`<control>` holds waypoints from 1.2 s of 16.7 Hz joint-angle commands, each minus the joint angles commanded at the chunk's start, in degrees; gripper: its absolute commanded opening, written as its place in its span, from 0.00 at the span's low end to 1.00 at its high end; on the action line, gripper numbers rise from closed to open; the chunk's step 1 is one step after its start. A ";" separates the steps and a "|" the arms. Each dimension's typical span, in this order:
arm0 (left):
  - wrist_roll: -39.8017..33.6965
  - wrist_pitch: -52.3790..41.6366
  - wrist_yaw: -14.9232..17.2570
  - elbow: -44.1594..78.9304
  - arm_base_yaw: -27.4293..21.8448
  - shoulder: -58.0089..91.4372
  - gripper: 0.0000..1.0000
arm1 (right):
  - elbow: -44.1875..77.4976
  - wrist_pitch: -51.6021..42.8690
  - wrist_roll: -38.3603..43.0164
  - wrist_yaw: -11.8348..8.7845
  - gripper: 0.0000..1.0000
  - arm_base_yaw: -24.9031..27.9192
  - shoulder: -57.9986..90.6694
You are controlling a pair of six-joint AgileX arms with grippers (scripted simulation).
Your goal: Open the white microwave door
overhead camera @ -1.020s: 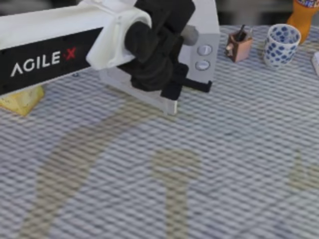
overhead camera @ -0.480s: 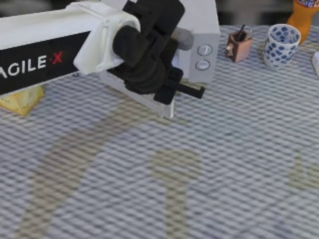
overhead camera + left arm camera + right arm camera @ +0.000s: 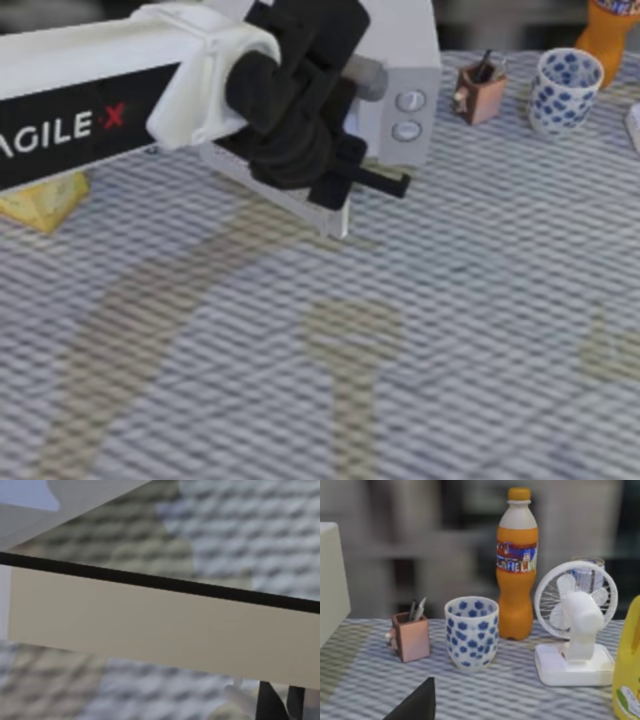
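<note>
The microwave (image 3: pixel 405 75) sits at 12 o'clock on the tabletop (image 3: pixel 450 350). Its door (image 3: pixel 290 200) is swung partly open toward 7 o'clock. The left gripper (image 3: pixel 375 180) is at the door's free edge; whether its fingers are apart cannot be told. A cup (image 3: pixel 563 90) stands at 2 o'clock.

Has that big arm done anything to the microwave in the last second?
Yes. The left gripper drew back toward the table's left, swinging the door of the white microwave further open; for the last half second, nothing moved. The cup and pen holder stayed put.
</note>
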 joint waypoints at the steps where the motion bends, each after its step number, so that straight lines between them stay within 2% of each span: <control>1: 0.00 0.00 0.00 0.00 0.00 0.00 0.00 | 0.00 0.00 0.00 0.00 1.00 0.00 0.00; 13: -0.01 0.07 0.46 -0.31 -0.27 0.08 0.00 | 0.00 0.00 0.00 0.00 1.00 0.00 0.00; 20: 7.57 1.56 4.41 -5.65 2.19 -4.36 0.00 | 0.00 0.00 0.00 0.00 1.00 0.00 0.00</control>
